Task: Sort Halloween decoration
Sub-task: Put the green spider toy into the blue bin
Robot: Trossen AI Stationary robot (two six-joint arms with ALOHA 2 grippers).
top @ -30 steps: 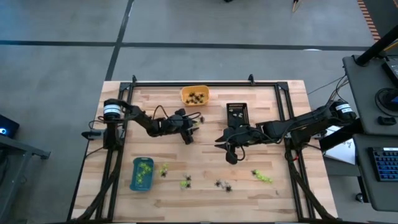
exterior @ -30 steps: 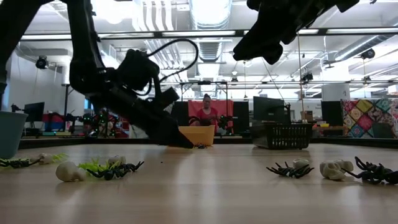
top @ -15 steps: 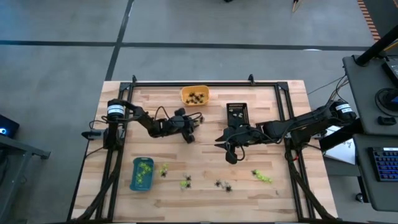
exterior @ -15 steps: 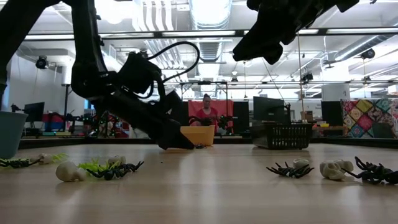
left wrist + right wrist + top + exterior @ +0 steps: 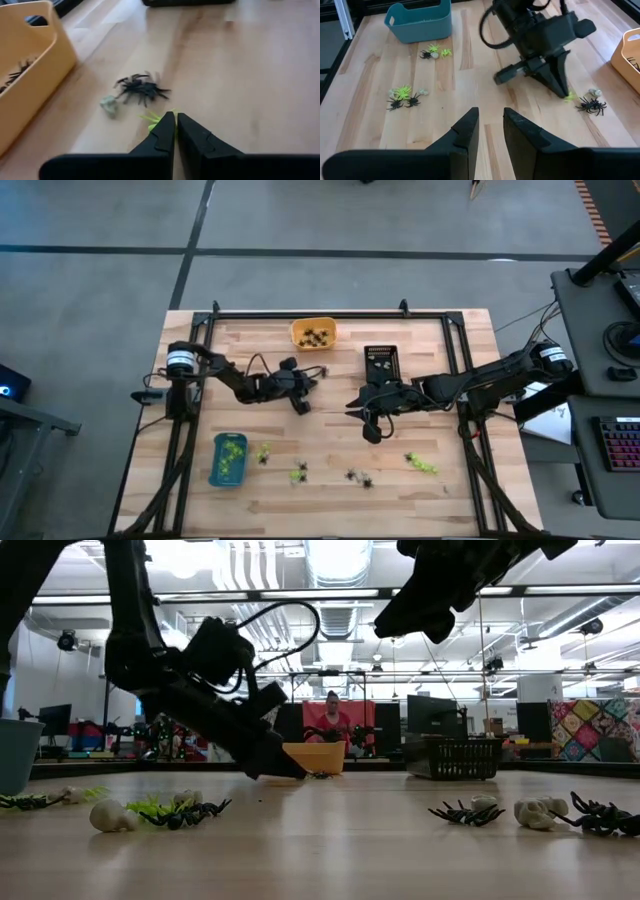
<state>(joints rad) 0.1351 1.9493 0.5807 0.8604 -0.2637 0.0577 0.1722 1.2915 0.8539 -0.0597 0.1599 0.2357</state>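
Down by the orange plastic tray, the left gripper has just pinched its jaws together on a lime-green plastic trinket lying on the table, so it looks ready for lifting, while the right gripper hovers narrowly parted, empty.

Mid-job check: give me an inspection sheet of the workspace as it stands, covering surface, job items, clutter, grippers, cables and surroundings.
Surface: wooden table, black frame rails along its edges.
Job's things: lime-green trinket pinched at the left fingertips; black spider and whitish piece lie just beyond; more trinkets scattered along the front. Orange tray holds black spiders, blue tray green pieces, black tray contents unclear.
Clutter: nothing seen.
Grippers: left gripper shut on the green trinket, down at the table near the orange tray; right gripper partly open, empty, raised mid-table.
Cables: black loop on the left arm.
Surroundings: a seated person and desks behind the table.
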